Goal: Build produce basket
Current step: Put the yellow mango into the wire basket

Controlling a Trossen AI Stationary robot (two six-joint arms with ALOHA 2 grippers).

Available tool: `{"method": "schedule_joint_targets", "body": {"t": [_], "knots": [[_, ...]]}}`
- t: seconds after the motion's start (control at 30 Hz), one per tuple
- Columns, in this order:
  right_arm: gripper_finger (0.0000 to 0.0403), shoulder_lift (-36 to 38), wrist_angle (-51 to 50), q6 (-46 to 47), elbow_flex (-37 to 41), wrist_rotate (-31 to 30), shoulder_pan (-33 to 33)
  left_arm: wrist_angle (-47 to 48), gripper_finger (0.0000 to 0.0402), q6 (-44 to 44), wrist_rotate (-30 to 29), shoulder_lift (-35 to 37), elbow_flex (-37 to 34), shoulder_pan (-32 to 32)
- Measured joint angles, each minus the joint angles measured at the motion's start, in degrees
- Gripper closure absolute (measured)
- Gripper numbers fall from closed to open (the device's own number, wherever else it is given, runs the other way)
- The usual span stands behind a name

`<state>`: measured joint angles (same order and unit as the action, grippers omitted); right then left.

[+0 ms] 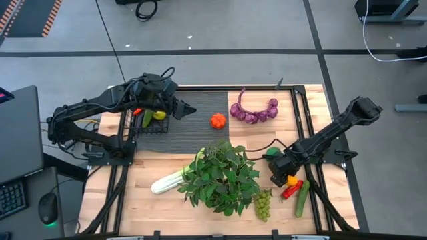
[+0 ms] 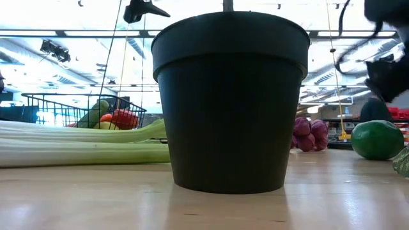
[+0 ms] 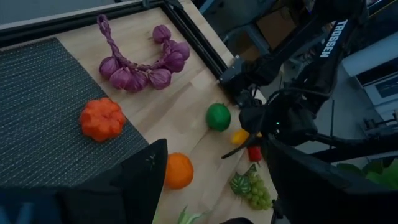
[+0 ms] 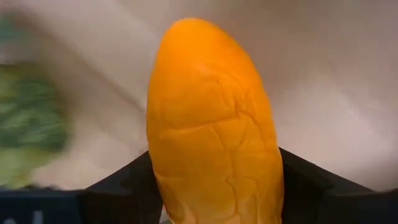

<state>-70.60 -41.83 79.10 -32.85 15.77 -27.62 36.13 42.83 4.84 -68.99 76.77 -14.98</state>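
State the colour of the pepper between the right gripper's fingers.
Yellow-orange; the pepper shows best in the right wrist view.

**Legible markings: one found**

White capitals reading "TROSSEN" run along the dark right arm (image 3: 333, 37), seen in the left wrist view. No other text, label, number or sign can be read in any view.
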Motion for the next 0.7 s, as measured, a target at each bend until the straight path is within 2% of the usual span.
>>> {"method": "schedule_joint_targets", "body": {"t": [0.3, 0.53, 0.7], "knots": [[0.0167, 4.23, -9.13, -1.49, -10.35, -12.12, 3.68, -6.12, 0.0125, 0.17, -0.04, -0.02, 0.0, -0.35], [0.0167, 6.59, -9.39, -6.14, -17.3, -22.08, 10.51, -15.22, 0.0125, 3.0, -0.02, -0.02, 0.02, -0.33], [0.0167, 7.07, -8.16, -12.39, -22.31, -27.09, 16.57, -15.78, 0.0125, 3.03, -0.57, -0.04, 0.04, -0.33]]}}
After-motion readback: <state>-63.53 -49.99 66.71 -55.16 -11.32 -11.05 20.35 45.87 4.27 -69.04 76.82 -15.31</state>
